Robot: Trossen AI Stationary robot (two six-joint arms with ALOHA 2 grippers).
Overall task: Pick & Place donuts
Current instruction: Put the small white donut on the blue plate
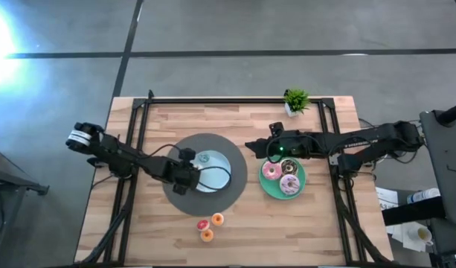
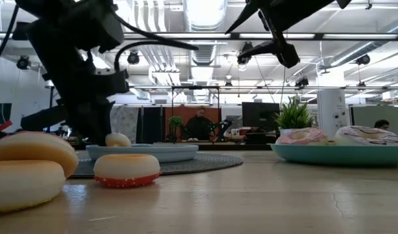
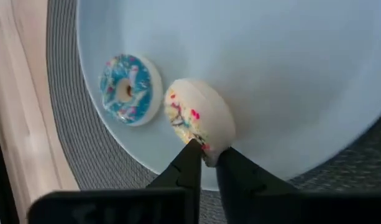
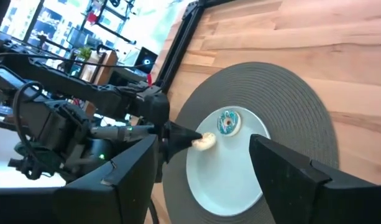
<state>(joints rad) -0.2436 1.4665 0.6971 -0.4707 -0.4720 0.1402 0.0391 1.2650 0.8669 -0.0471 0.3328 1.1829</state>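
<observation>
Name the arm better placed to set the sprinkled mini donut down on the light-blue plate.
Left. Its hand is shut on the sprinkled mini donut, right over the light-blue plate beside the blue donut. The right hand hovers open near the green plate.

Bright overhead ceiling lights; window glare at ten o'clock on the floor; nearest donuts blurred.

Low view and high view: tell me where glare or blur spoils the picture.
High view: a bright white glare washes out the floor at the upper left corner; the table is evenly lit. Low view: the ceiling lights blow out overhead, and the nearest mini donuts at the left edge look soft, while the green plate reads sharper.
</observation>
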